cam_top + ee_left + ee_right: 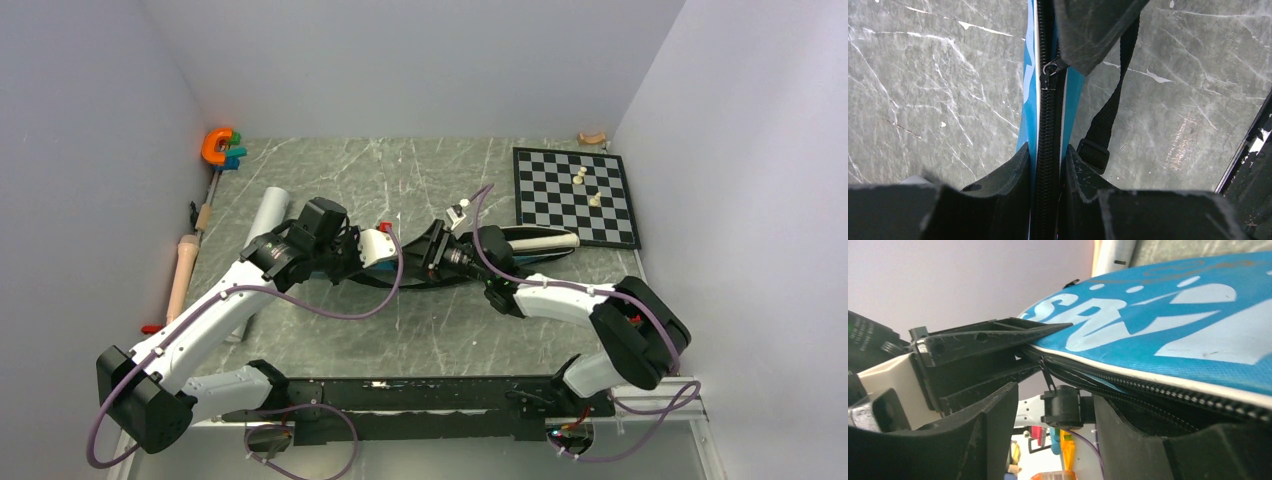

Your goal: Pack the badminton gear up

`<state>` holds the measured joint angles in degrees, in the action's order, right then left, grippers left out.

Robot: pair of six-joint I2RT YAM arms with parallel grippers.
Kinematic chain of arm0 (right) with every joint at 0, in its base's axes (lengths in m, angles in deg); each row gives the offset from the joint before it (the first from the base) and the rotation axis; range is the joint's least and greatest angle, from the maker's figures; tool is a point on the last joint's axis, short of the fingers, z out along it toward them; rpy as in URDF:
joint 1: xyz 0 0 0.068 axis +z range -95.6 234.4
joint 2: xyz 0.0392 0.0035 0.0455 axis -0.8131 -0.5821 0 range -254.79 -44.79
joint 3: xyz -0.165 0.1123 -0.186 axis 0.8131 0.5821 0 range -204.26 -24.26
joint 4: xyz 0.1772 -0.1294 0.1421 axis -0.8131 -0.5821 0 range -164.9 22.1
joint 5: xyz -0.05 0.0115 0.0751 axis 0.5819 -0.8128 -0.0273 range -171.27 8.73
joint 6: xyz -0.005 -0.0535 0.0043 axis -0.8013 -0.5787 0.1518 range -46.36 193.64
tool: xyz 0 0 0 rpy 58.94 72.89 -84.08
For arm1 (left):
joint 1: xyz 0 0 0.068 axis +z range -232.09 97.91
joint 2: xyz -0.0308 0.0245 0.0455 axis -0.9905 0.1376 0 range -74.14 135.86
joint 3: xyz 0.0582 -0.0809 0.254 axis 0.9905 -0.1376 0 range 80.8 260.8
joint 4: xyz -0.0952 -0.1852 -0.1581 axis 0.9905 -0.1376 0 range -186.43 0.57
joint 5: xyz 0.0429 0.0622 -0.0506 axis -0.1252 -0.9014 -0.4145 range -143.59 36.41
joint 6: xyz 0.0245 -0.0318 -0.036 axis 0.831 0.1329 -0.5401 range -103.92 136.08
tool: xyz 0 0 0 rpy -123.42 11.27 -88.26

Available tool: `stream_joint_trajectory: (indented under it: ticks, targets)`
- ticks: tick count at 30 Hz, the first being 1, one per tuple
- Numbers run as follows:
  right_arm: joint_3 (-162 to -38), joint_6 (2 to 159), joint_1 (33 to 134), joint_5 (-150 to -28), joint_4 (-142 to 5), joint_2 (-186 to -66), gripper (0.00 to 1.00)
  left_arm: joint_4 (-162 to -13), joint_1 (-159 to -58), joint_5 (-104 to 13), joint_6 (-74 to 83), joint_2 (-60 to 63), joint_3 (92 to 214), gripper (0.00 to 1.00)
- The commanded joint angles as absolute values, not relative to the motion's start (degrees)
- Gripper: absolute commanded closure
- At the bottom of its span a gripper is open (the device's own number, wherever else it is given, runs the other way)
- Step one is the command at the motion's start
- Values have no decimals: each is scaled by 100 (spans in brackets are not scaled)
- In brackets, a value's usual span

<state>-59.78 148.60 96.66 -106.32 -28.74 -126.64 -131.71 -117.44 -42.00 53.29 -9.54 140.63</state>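
Note:
The blue "SPORT" bag [470, 272] lies on the table's middle, and a white racket handle [548, 241] sticks out of its right end. My left gripper [397, 254] is shut on the bag's zipped edge [1047, 150], the zipper running between its jaws. The black strap [1105, 115] hangs to the right of it. My right gripper [432, 252] faces it, open, its jaws on either side of the zipper pull [1048, 380] without clamping it. The bag's lettering shows in the right wrist view [1173, 325]. The white tube [268, 215] lies to the left. No shuttlecocks show.
The chessboard [575, 195] with a few pieces lies at the back right. The orange clamp [218, 145] sits in the back left corner. A wooden-handled tool [183, 270] lies along the left wall. A small white connector on my right arm's cable shows behind the bag.

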Motion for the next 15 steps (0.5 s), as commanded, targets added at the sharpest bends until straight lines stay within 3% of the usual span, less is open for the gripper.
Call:
stream_joint_trajectory:
  ticks: [1, 6, 15]
  targets:
    - [-5917, 15366, 9703, -10629, -1294, -12947, 39, -13064, -11773, -4103, 5140, -1006, 14365, 100]
    - [-5967, 15397, 9732, -10586, -1213, -13093, 42, -13074, -11776, -4111, 5167, -1036, 14347, 100]
    - [-6019, 15321, 9816, -10435, -1311, -13122, 66, -13065, -11794, -4111, 5159, -1075, 14321, 100]
